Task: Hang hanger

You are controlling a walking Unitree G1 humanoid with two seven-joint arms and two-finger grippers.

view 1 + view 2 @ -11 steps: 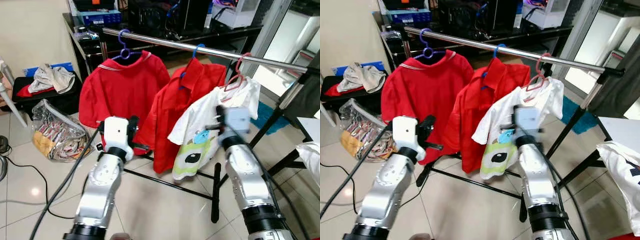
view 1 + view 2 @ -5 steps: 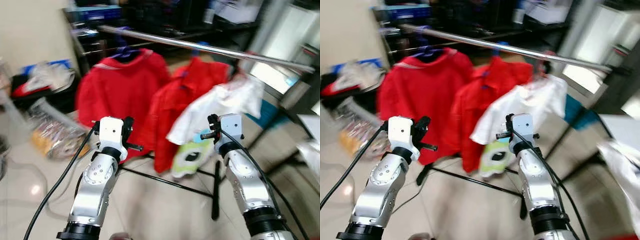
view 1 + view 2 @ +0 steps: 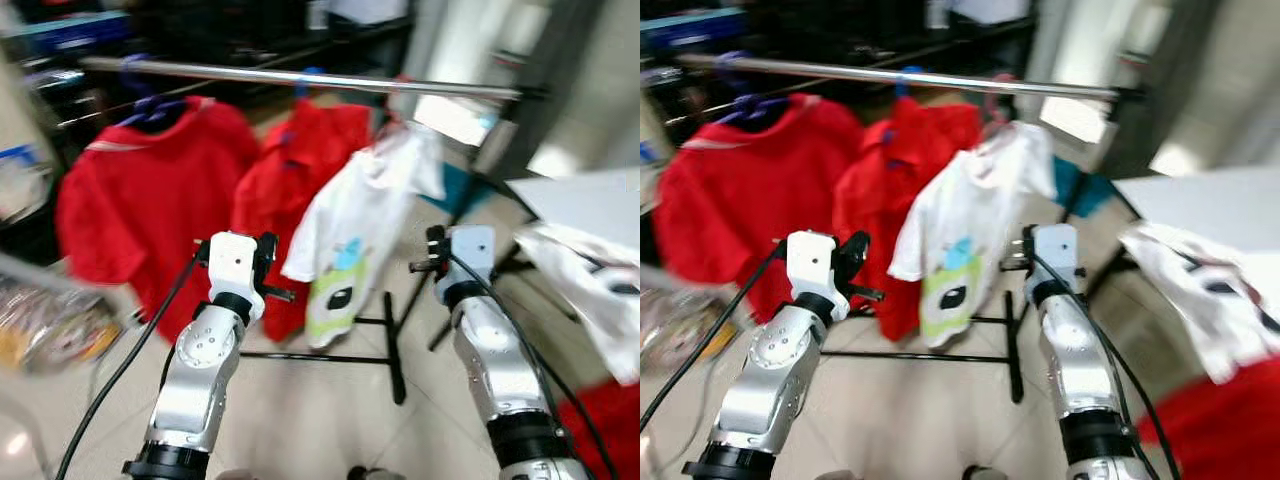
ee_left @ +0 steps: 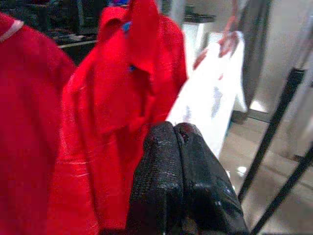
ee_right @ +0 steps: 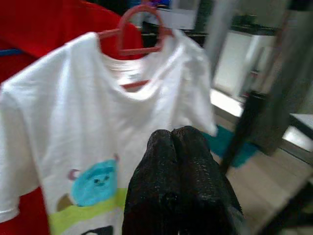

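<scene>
Left eye view: blurred, as my head is turning. A steel clothes rail (image 3: 300, 77) runs across in front of me with three garments hanging from it: a red polo shirt (image 3: 140, 210) on a purple hanger (image 3: 150, 108), a red shirt (image 3: 300, 190) on a blue hanger (image 3: 308, 80), and a white cartoon T-shirt (image 3: 360, 230) nearest my right side. My left gripper (image 3: 268, 268) is raised in front of the red shirts and my right gripper (image 3: 428, 252) beside the white T-shirt; both hold nothing. The pink hanger already sits hooked on the rail, so the hanging looks finished, and I judge that is why my arms hang free of the clothes.

Right eye view: the same rail and garments, with a white table (image 3: 1220, 200) on my right carrying more white clothing (image 3: 1200, 290), likely the next pile to hang.

Left wrist view: my left fingers (image 4: 164, 181) are pressed together, pinching nothing, pointed at the red shirt.

Right wrist view: my right fingers (image 5: 188, 171) are also pressed together and empty. Beyond them the pink hanger (image 5: 139, 29) carries the white T-shirt by its shoulders, which keeps it spread.
</scene>
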